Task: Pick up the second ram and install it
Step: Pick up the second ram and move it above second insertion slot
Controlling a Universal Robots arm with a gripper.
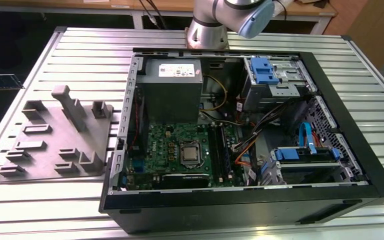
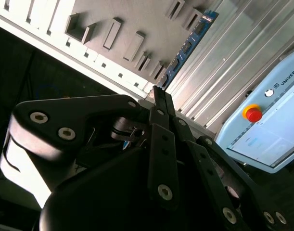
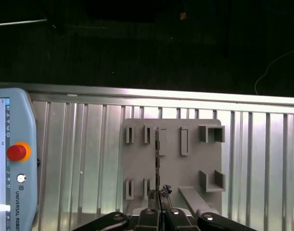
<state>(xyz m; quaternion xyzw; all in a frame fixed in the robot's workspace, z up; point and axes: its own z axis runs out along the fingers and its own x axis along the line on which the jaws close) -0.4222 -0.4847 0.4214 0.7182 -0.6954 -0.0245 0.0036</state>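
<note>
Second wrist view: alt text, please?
The pincer grips one end of the second ram, a blue-green stick, with the grey slotted tray and ribbed metal table beyond it. A pendant with a red button lies on the table.

I see a short line of maker's lettering on the teach pendant (image 3: 12, 144) (image 2: 272, 125), just beside its red stop button (image 3: 17, 151) (image 2: 253, 114) in both wrist views, and a white label (image 1: 178, 72) on the power supply (image 1: 172, 97), its print too small for me to read.

Ext. view above PC case (image 1: 245, 210); both wrist views share gray fixture (image 3: 190, 168).
</note>
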